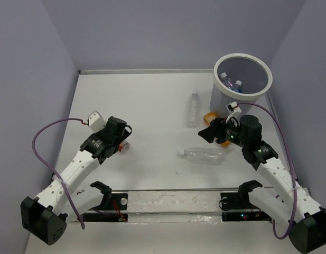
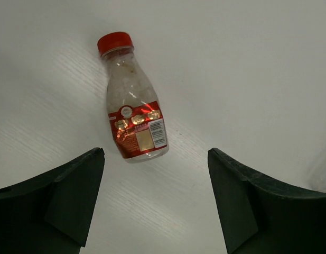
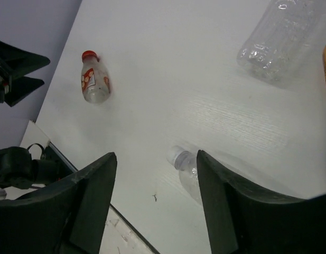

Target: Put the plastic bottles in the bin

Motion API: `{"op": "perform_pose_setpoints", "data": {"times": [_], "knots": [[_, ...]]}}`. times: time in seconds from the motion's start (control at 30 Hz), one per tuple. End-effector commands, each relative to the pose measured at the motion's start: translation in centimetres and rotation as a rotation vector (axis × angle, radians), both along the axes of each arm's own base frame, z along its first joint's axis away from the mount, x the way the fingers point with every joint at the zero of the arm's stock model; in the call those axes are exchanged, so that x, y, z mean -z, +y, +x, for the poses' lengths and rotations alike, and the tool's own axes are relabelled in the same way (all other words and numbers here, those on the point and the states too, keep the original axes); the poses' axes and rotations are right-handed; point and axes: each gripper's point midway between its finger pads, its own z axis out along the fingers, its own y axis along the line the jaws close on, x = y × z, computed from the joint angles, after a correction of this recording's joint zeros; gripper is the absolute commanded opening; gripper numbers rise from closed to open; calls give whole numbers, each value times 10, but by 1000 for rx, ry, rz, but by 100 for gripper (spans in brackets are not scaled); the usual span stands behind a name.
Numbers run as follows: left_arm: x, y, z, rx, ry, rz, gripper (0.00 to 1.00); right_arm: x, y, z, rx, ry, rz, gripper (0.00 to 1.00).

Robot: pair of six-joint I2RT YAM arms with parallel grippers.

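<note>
Our left claw (image 2: 156, 153) hangs open and empty over the red-capped bottle (image 2: 133, 106) lying at the left. We judge this the pick-up step: lower, clamp it, then carry it to the far-right bin (image 1: 242, 54).

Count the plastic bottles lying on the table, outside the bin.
4. A red-capped clear bottle below the left gripper, a clear bottle mid-table, a second clear bottle nearer the arms, and an orange bottle partly hidden by the right gripper.
</note>
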Motion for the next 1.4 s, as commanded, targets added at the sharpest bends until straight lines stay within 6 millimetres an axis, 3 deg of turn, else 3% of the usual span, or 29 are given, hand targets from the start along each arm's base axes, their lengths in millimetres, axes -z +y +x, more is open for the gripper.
{"op": "perform_pose_setpoints", "data": {"times": [0.0, 0.17, 0.27, 0.4, 0.47, 0.5, 0.63, 0.67, 0.87, 0.93, 0.97, 1.0, 1.03, 1.13, 1.27, 1.37], "knots": [[43, 14, -22, -96, 163, -17, 89, -28, 7, 34, 68, -92, -22, 73], [65, 30, -19, -139, 202, -3, 96, -16, 15, 53, 99, -77, -63, 76], [68, 38, 2, -170, 152, -20, 96, -12, 23, 65, 111, -73, -109, 76], [74, 49, 20, -209, 117, -10, 96, -3, 18, 93, 187, -66, -194, 79], [84, 47, 24, -198, 128, -26, 95, 10, 17, 105, 210, -41, -245, 80], [83, 42, 33, -184, 98, -47, 95, 5, 16, 113, 228, -53, -254, 80], [101, 34, 43, -157, 106, -66, 93, 17, 3, 142, 334, -43, -352, 88], [103, 31, 47, -134, 98, -71, 93, 29, 3, 148, 339, -23, -386, 90], [121, 31, 48, -111, 134, -52, 78, 48, 11, 176, 369, 10, -442, 91], [120, 33, 52, -111, 110, -57, 66, 56, 12, 184, 382, 25, -457, 91], [119, 33, 52, -107, 102, -56, 61, 69, 17, 188, 381, 43, -478, 91], [121, 33, 52, -102, 95, -57, 54, 67, 19, 195, 390, 38, -477, 91], [120, 34, 52, -95, 88, -51, 50, 82, 19, 201, 397, 62, -503, 91], [119, 35, 51, -89, 64, -47, 40, 88, 24, 214, 419, 61, -523, 91], [113, 33, 50, -66, 23, -58, 38, 119, 21, 226, 445, 118, -594, 87], [99, 25, 51, -20, -28, -95, 33, 126, 19, 232, 468, 129, -621, 84]]}}
